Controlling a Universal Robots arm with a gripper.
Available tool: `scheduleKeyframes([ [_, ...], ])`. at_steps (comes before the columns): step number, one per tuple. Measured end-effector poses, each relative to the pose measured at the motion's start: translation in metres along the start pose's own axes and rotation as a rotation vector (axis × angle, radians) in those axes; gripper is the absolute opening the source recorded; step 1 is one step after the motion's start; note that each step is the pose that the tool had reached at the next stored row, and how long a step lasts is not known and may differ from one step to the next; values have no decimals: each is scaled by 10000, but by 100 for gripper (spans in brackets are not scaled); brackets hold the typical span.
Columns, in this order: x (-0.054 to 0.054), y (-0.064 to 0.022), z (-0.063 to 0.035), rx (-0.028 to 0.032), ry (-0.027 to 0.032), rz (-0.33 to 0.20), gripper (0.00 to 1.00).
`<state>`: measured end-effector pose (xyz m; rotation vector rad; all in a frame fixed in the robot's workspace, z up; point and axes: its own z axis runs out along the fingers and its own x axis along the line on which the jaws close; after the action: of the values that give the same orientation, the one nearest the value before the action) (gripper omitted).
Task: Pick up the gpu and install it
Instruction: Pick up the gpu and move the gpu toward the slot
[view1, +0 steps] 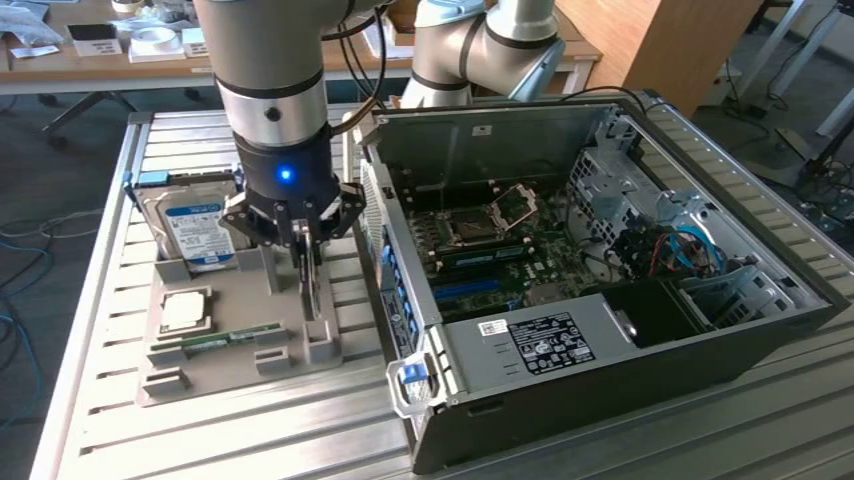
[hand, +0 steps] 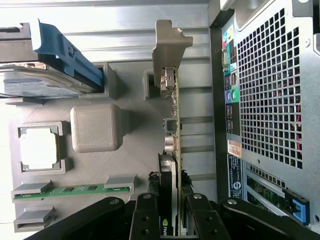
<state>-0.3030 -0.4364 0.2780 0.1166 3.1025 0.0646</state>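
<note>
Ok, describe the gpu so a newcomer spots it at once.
At the exterior view's left of the open computer case sits a grey tray. The gpu stands on edge along its case-side rim, under the gripper. Unlike the flat green memory stick, it carries a silver end bracket.

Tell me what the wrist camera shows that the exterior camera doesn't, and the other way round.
Wrist view: the case from behind, perforated, with its ports, and the gpu edge-on with its silver bracket.
Exterior view: the motherboard inside the open case, the labelled power supply, and the arm with a blue light.
Both: the claw at the upright gpu in the grey holder, near the hard drive, chip and memory stick.
</note>
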Motion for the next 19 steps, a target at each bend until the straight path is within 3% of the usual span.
scheduleKeyframes([
  [2, 1, 0, -1, -109, 10, -6, 27],
  [6, 0, 0, -4, -466, 30, -52, 27],
  [7, 1, 0, -7, -506, 33, -72, 27],
  [18, 1, -1, -16, -515, 30, -83, 27],
  [19, 1, 0, -21, -541, 27, -83, 27],
])
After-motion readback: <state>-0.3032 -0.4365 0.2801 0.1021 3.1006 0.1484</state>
